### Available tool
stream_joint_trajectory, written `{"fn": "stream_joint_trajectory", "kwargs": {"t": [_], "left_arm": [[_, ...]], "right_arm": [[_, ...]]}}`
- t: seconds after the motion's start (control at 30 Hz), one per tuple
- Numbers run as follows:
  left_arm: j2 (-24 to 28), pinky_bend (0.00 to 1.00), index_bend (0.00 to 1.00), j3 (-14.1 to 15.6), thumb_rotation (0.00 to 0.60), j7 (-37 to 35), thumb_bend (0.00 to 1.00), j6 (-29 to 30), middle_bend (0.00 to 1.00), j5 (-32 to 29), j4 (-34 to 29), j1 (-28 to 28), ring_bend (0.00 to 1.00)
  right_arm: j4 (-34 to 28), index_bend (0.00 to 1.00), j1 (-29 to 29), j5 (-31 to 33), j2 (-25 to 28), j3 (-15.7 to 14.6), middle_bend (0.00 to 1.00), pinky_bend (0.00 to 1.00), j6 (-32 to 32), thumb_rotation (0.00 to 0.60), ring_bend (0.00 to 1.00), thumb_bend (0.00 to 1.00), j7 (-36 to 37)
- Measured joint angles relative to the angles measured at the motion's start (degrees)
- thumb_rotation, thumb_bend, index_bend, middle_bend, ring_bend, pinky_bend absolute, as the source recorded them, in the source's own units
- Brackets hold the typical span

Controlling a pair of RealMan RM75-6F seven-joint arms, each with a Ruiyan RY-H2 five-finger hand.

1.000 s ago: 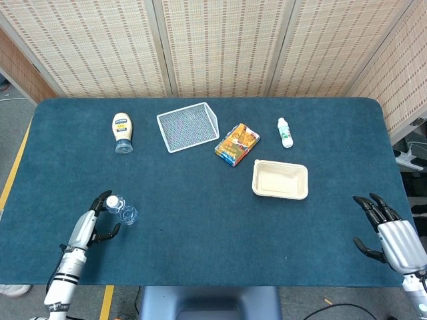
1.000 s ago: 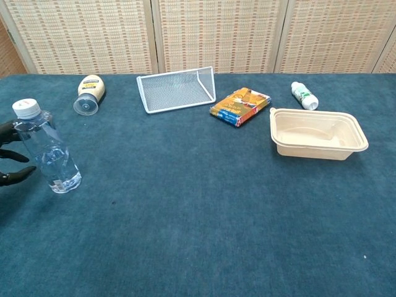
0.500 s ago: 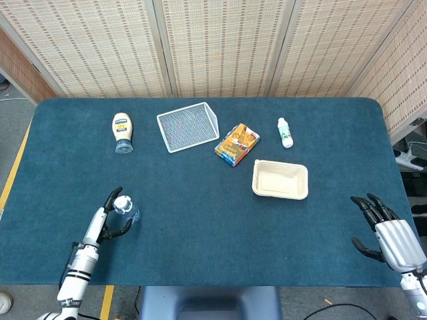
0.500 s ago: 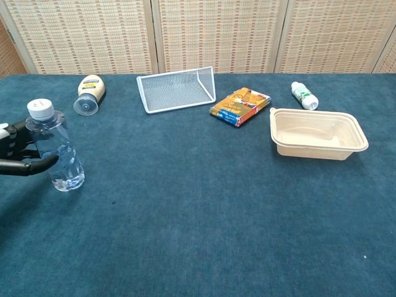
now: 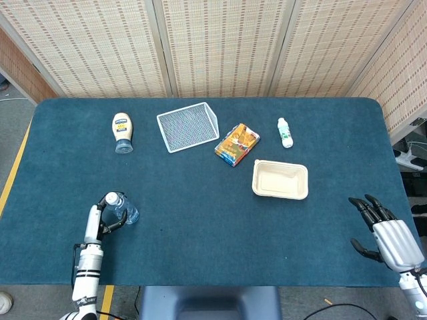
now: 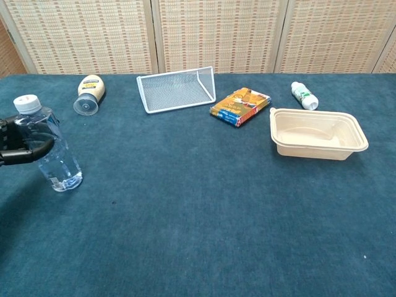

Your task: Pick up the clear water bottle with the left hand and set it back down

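The clear water bottle (image 5: 122,208) with a white cap stands at the near left of the blue table (image 5: 220,227), leaning its top to the left. In the chest view the bottle (image 6: 54,154) has its base low at the cloth. My left hand (image 5: 100,221) wraps dark fingers around its middle, and one finger (image 6: 31,152) crosses the bottle's front at the left edge of the chest view. My right hand (image 5: 387,232) hangs over the near right corner, fingers spread, holding nothing.
A mayonnaise bottle (image 5: 122,131) lies at the far left. A white wire basket (image 5: 188,126), an orange snack packet (image 5: 237,144) and a small white bottle (image 5: 285,132) lie along the back. A beige food tray (image 5: 255,180) sits right of centre.
My left hand has closed in around the bottle, and the forearm has swung closer under it. The bottle's top has tipped back to the left. The right hand has barely shifted.
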Motion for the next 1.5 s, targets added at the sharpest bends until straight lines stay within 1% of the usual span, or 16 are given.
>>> {"fn": "stream_joint_trajectory", "kwargs": {"t": [0.07,0.13,0.3,0.4,0.53,0.63,0.73,0.8,0.9,1.0,1.13,1.23,1.3,1.37,1.43,1.5], "left_arm": [[-0.31,0.41,0.54,-0.07,0.600,0.26,0.68,1.06,0.54,0.90,0.30,0.03,0.44],[-0.32,0.44,0.57,0.11,0.600,0.73,0.69,2.16,0.56,2.33,0.40,0.01,0.46],[0.04,0.53,0.61,0.55,0.600,4.63,0.69,6.30,0.60,7.60,1.26,-0.47,0.49],[0.18,0.56,0.62,0.67,0.600,10.99,0.69,9.38,0.62,10.74,3.44,-1.23,0.51],[0.19,0.59,0.63,0.68,0.600,23.72,0.69,14.17,0.63,16.00,9.16,-2.92,0.53],[0.25,0.60,0.64,0.79,0.600,31.41,0.69,16.88,0.65,18.99,12.92,-3.67,0.54],[0.76,0.61,0.66,0.94,0.600,33.73,0.69,16.94,0.66,18.94,12.29,-3.84,0.55],[1.39,0.62,0.67,0.88,0.600,32.37,0.69,16.34,0.66,18.21,10.32,-3.93,0.56],[2.91,0.62,0.68,0.57,0.600,25.52,0.71,14.74,0.67,16.38,5.81,-3.97,0.56],[4.93,0.62,0.68,0.13,0.600,13.80,0.71,12.51,0.67,14.09,0.26,-3.90,0.57],[8.90,0.62,0.68,-0.44,0.600,-5.38,0.71,7.98,0.67,10.74,-8.10,-3.75,0.57],[11.07,0.62,0.68,-0.67,0.600,-15.87,0.71,5.40,0.67,9.20,-12.37,-3.71,0.57],[11.43,0.62,0.68,-0.75,0.600,-19.46,0.71,5.00,0.67,8.66,-13.01,-3.72,0.57],[11.31,0.62,0.68,-0.82,0.600,-21.03,0.71,5.18,0.67,8.29,-12.49,-3.79,0.57],[10.75,0.62,0.69,-0.78,0.600,-19.80,0.71,5.88,0.67,8.29,-10.82,-3.96,0.57],[10.00,0.62,0.69,-0.63,0.600,-16.51,0.71,6.81,0.68,8.69,-8.40,-4.20,0.57]], "right_arm": [[-0.10,0.08,0.07,0.03,0.07,-0.02,0.12,0.24,-0.13,0.600,0.03,0.21,0.02],[-0.13,0.08,0.08,0.11,0.10,-0.02,0.12,0.24,-0.19,0.600,0.03,0.21,-0.03],[-0.23,0.09,0.10,0.04,0.29,-0.07,0.12,0.24,-0.18,0.600,0.03,0.22,0.30],[-0.28,0.09,0.10,0.05,0.43,-0.12,0.12,0.24,-0.23,0.600,0.03,0.21,0.41],[-0.31,0.09,0.04,0.22,0.47,-0.02,0.12,0.24,-0.07,0.600,0.03,0.21,0.48],[-0.38,0.09,0.02,0.25,0.56,-0.02,0.12,0.24,-0.06,0.600,0.03,0.21,0.52],[-0.41,0.09,0.04,0.47,0.53,0.06,0.12,0.24,-0.13,0.600,0.03,0.21,0.48],[-0.49,0.09,0.09,0.46,0.63,0.00,0.12,0.24,-0.35,0.600,0.03,0.21,0.46],[-0.49,0.09,0.17,0.44,0.69,-0.01,0.12,0.24,-0.44,0.600,0.03,0.22,0.64],[-0.54,0.09,0.21,0.60,0.67,-0.01,0.12,0.24,-0.66,0.600,0.03,0.22,0.50],[-0.67,0.09,0.32,0.74,0.69,-0.02,0.12,0.24,-0.97,0.600,0.03,0.22,0.33],[-0.79,0.09,0.34,0.67,0.78,-0.16,0.12,0.24,-1.16,0.600,0.03,0.22,0.22],[-0.84,0.09,0.36,0.67,0.83,-0.17,0.12,0.24,-1.18,0.600,0.03,0.22,0.28],[-0.85,0.09,0.35,0.72,0.86,-0.17,0.12,0.24,-1.23,0.600,0.03,0.21,0.13],[-0.89,0.09,0.37,0.68,0.94,-0.23,0.12,0.24,-1.30,0.600,0.03,0.21,0.19],[-0.92,0.09,0.38,0.71,0.96,-0.19,0.12,0.24,-1.27,0.600,0.03,0.21,0.23]]}}
